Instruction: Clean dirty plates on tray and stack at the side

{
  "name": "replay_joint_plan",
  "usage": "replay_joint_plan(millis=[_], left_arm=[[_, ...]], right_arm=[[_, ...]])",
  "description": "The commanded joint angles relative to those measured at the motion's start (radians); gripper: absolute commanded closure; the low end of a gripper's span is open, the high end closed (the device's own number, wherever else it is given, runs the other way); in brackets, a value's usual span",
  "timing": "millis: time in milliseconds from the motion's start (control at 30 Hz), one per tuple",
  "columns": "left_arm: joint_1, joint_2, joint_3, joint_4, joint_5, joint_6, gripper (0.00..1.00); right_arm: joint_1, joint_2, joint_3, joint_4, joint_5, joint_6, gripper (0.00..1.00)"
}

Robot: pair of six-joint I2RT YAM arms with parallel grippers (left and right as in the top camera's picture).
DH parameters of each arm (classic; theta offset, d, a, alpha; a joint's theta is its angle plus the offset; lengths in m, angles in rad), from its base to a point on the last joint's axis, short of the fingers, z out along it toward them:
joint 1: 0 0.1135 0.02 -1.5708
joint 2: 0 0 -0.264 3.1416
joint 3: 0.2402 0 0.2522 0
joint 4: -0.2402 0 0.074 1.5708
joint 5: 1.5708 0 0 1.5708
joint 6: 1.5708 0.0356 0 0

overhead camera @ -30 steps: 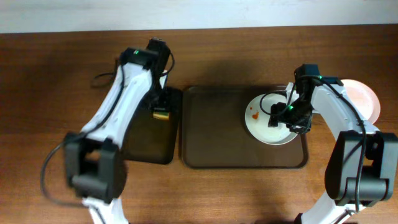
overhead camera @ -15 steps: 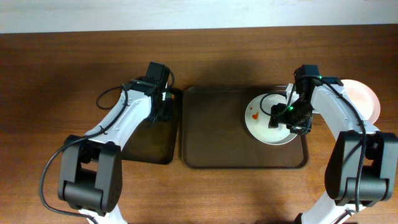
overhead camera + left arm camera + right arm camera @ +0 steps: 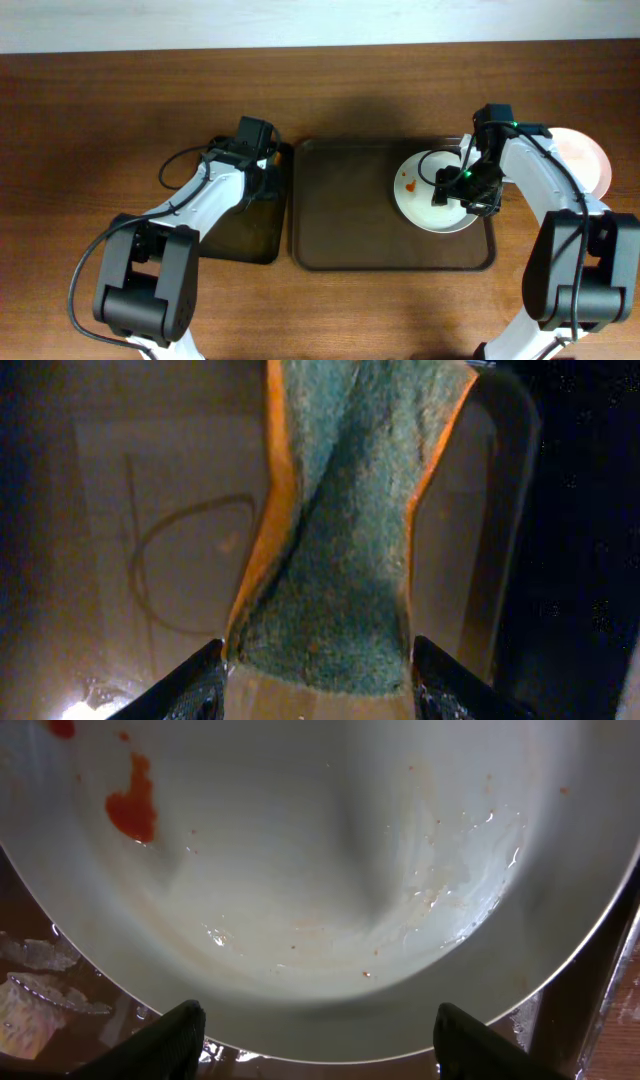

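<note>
One sponge (image 3: 340, 540) fills the left gripper (image 3: 320, 670) over the black tray (image 3: 235, 228).

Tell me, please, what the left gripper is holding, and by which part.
The left gripper pinches a sponge by its near end, squeezing its sides together.

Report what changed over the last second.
The left gripper dropped toward the black tray and its jaws closed on the sponge, which had lain there free. The right gripper, the smeared plate and the brown tray stayed put.
</note>
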Motion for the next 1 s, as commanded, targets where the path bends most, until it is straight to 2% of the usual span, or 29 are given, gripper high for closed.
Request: replay_joint_plan(millis=[0,100,167,267,333,500,533,567,600,733,767,800,833,867,967], left_arm=[[0.006,0.01,-0.053,0.042,-0.015,-0.002,0.45],[0.006,0.01,-0.079,0.086,-0.015,-0.002,0.48],[0.006,0.01,-0.081,0.092,-0.015,-0.002,0.54],[0.006,0.01,-0.081,0.113,-0.015,-0.002,0.79],[0.006,0.01,-0.081,0.117,-0.014,-0.002,1.0],[0.006,0.01,-0.081,0.118,-0.014,-0.002,1.0],[0.006,0.01,-0.081,0.118,-0.014,-0.002,0.75],[0.006,0.01,-0.081,0.118,-0.014,-0.002,0.39],[0.006,0.01,-0.081,0.118,-0.014,-0.002,0.26],[0.006,0.01,-0.081,0.117,-0.014,-0.002,0.23],[0.006,0.01,-0.081,0.117,-0.014,-0.002,0.27],[0.006,0.01,-0.082,0.117,-0.014,-0.002,0.45],[0.006,0.01,-0.084,0.117,-0.01,-0.002,0.82],[0.006,0.01,-0.085,0.117,-0.007,-0.002,1.0],[0.006,0.01,-0.085,0.118,-0.007,-0.002,1.0]], right_arm=[[0.001,-0.009,0.008,0.0,0.005,0.0,0.26],[0.001,-0.009,0.008,0.0,0.005,0.0,0.26],[0.001,-0.009,0.008,0.0,0.005,0.0,0.26],[0.001,-0.009,0.008,0.0,0.005,0.0,0.26],[0.001,-0.009,0.008,0.0,0.006,0.0,0.26],[0.001,-0.009,0.008,0.0,0.006,0.0,0.26],[0.001,-0.009,0.008,0.0,0.005,0.0,0.26],[0.001,-0.009,0.008,0.0,0.006,0.0,0.26],[0.001,-0.009,0.008,0.0,0.006,0.0,0.26],[0.001,-0.009,0.008,0.0,0.006,0.0,0.26],[0.001,-0.009,0.008,0.0,0.005,0.0,0.26],[0.001,-0.009,0.008,0.0,0.005,0.0,0.26],[0.001,-0.009,0.008,0.0,0.006,0.0,0.26],[0.001,-0.009,0.008,0.0,0.006,0.0,0.26],[0.001,-0.009,0.008,0.0,0.006,0.0,0.26]])
